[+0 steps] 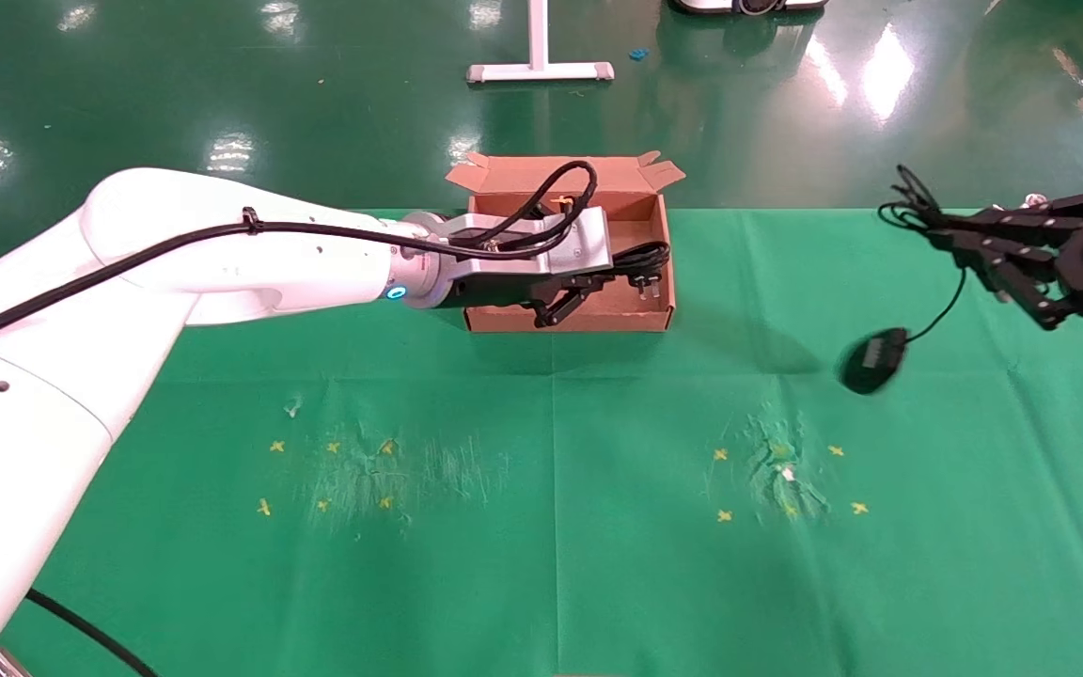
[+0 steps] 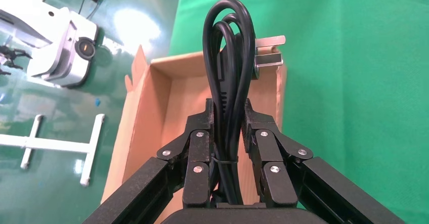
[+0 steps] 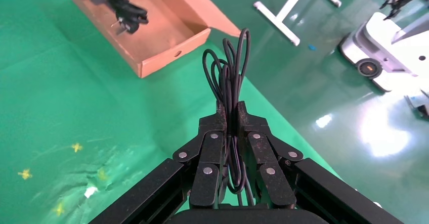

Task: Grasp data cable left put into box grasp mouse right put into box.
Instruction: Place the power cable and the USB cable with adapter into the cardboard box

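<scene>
both loads held, neither boxed: my left gripper [image 2: 230, 128] pinches the data cable [image 2: 230, 57] over the box [image 1: 640, 315]; my right gripper [image 3: 231, 120] clamps the cord, the mouse [image 1: 872, 361] seemingly dangling.

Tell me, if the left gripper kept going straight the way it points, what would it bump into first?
Probably the box. The left gripper, shut on the cable, points along the inside toward the far end wall, where the plug shows. Depth is unclear, so it might meet the floor first.

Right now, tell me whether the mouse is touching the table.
Apart. The head view shows the mouse dangling by its cord from the right gripper, with its shadow cast separately on the green table.
</scene>
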You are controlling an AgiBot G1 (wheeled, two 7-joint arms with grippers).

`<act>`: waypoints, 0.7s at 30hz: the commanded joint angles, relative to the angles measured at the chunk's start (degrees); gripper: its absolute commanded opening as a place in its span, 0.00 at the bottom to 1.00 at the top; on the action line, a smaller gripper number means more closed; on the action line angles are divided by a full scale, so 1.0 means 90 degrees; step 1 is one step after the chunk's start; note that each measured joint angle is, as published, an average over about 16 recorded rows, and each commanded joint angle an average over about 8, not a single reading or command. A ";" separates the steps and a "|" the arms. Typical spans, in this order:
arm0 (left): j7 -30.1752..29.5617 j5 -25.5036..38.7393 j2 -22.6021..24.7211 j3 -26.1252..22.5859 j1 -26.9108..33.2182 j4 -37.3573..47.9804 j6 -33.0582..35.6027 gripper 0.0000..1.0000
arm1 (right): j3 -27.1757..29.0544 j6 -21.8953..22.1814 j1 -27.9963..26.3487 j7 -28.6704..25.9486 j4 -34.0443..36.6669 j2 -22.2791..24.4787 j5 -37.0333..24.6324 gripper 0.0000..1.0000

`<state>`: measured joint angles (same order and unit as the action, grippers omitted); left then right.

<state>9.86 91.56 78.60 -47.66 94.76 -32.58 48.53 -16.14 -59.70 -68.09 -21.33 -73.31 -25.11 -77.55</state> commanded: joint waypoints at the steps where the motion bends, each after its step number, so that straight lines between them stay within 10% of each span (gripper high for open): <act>1: 0.0148 -0.0249 -0.0001 -0.0222 0.0019 0.0057 -0.0088 1.00 | 0.0069 0.0027 0.0072 -0.0012 -0.0049 0.0099 0.0087 0.00; 21: 0.0575 -0.1755 -0.0184 -0.1241 0.0428 0.0978 -0.0296 1.00 | 0.0243 -0.0123 -0.0609 0.0288 0.0202 -0.0416 0.0594 0.00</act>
<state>15.17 75.53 75.77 -58.03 98.81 -24.20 46.25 -13.97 -60.92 -73.65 -18.52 -71.47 -28.92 -72.20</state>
